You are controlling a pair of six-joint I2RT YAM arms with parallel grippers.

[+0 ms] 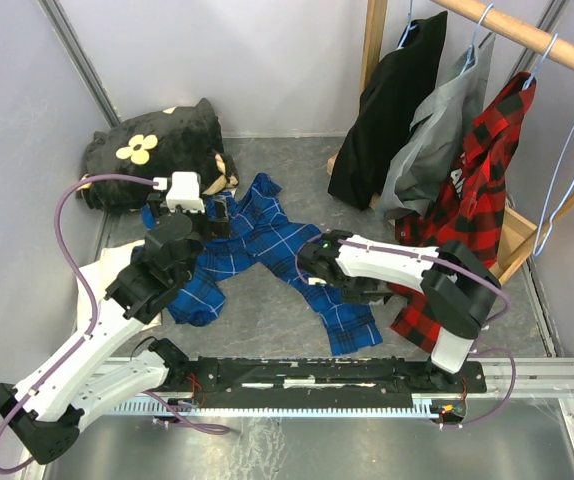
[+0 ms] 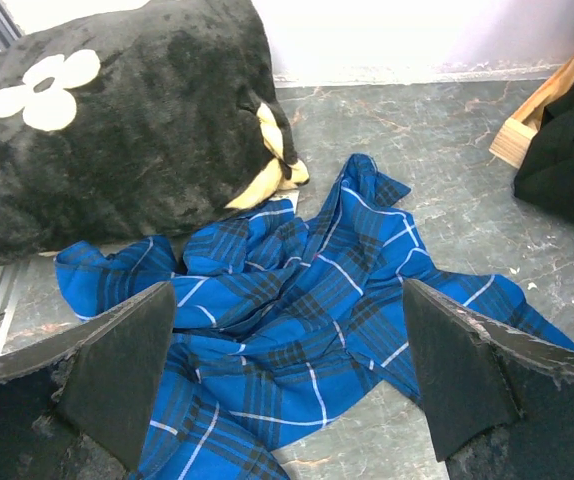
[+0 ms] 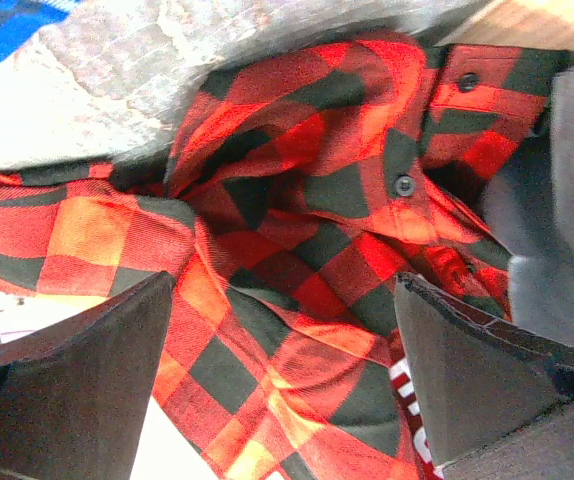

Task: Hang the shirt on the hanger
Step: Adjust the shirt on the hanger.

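Hanging from a wooden rail (image 1: 527, 35) at the table's (image 1: 287, 165) right rear, the shirt (image 1: 477, 170) runs its long axis from the collar, up under the hook of a hanger (image 1: 539, 58), down and leftward in the overhead view to a hem bunched on the tabletop beside the right arm. White lettering shows low on the cloth in the right wrist view. A gray garment (image 1: 432, 130) and a black garment (image 1: 387, 110) hang just to its left; an empty hanger (image 1: 572, 170) hangs to its right, above the rack base (image 1: 517, 245). The right gripper (image 3: 285, 280) faces the plaid cloth with fingers apart, holding nothing. The left gripper (image 2: 287, 285), likewise spread and empty, sits over a blue plaid shirt (image 1: 267, 240) crumpled beside a black cushion (image 1: 152, 150). Bare tabletop lies between that shirt and the rack.
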